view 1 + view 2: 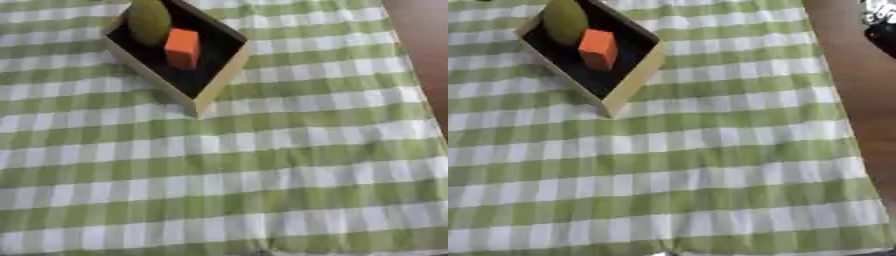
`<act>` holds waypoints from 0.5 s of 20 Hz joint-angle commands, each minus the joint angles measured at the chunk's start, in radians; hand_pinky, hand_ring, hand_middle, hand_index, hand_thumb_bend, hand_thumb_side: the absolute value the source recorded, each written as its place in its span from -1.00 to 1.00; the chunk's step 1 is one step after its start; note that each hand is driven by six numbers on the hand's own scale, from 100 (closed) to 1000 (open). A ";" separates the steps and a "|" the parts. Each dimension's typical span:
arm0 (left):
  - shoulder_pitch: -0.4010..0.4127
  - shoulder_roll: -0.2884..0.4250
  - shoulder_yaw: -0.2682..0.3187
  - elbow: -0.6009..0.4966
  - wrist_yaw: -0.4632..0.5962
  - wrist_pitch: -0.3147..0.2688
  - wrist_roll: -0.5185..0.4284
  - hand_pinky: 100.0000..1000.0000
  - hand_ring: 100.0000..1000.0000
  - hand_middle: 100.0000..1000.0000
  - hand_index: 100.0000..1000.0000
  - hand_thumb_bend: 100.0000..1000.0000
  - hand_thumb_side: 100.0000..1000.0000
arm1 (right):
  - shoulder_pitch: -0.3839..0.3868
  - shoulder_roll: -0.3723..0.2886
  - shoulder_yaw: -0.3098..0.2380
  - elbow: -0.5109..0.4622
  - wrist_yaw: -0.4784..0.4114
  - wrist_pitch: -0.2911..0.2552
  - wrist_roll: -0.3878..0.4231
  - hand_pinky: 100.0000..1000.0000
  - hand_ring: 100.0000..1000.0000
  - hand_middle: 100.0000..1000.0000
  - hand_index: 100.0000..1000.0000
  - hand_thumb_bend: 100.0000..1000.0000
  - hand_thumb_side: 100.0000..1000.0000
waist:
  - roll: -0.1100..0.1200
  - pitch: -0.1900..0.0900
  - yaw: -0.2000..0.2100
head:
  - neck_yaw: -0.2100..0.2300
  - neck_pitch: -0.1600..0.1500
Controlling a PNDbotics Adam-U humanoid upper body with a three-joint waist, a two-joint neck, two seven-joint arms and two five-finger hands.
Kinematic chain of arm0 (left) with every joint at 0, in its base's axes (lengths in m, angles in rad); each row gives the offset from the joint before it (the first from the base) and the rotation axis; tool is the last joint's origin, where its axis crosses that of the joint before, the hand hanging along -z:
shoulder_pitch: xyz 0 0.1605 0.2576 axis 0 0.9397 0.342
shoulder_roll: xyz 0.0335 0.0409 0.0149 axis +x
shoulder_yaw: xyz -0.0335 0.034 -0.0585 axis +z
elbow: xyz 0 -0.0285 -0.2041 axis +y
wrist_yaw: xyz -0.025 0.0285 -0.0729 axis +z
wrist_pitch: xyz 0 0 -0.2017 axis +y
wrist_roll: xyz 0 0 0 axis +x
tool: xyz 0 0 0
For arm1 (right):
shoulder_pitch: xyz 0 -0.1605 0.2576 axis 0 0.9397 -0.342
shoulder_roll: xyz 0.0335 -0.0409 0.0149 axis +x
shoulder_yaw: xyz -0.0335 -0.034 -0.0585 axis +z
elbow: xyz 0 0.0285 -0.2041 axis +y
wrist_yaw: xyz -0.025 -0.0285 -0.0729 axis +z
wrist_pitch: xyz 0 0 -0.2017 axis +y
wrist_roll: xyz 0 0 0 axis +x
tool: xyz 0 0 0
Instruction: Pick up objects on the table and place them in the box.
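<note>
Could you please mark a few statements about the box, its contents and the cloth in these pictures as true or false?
1. An orange block lies inside the box. True.
2. The box's inside is white. False: it is dark.
3. A yellow-green rounded object sits in the box beside the orange block. True.
4. The tablecloth is plain blue. False: it is green and white checked.
5. A robot hand is holding the orange block. False: neither hand shows in either view.

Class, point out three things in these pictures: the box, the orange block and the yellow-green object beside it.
box point(220, 80), left eye view, on its pale right-hand wall.
orange block point(182, 46), left eye view, on its front face.
yellow-green object point(149, 21), left eye view, on its rounded middle.
</note>
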State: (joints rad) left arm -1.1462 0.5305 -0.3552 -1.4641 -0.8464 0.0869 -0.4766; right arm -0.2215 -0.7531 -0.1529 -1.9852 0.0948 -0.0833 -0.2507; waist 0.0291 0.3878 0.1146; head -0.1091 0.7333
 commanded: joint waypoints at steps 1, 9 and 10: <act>-0.035 -0.024 0.029 0.105 -0.086 -0.040 0.056 0.30 0.20 0.06 0.31 -1.00 -0.99 | -0.014 -0.020 -0.007 -0.015 0.002 -0.001 0.003 0.88 0.84 0.46 0.77 -1.00 -0.14 | -0.001 -0.021 -0.005 | 0.009 -0.017; -0.040 -0.091 0.040 0.300 -0.174 -0.126 0.133 0.33 0.22 0.09 0.32 -1.00 -1.00 | -0.020 -0.014 -0.006 -0.015 -0.002 -0.002 0.005 0.88 0.84 0.46 0.77 -1.00 -0.14 | -0.005 -0.020 -0.013 | 0.018 -0.022; -0.039 -0.095 0.038 0.314 -0.178 -0.138 0.134 0.33 0.22 0.09 0.32 -1.00 -1.00 | -0.020 -0.012 -0.007 -0.015 -0.002 0.000 0.004 0.88 0.84 0.46 0.77 -1.00 -0.14 | -0.005 -0.020 -0.014 | 0.019 -0.022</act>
State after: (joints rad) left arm -1.1603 0.4262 -0.3320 -1.1584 -1.0143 -0.0367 -0.3509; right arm -0.2305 -0.7498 -0.1526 -1.9852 0.0947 -0.0827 -0.2491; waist 0.0288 0.3886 0.1020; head -0.0935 0.7246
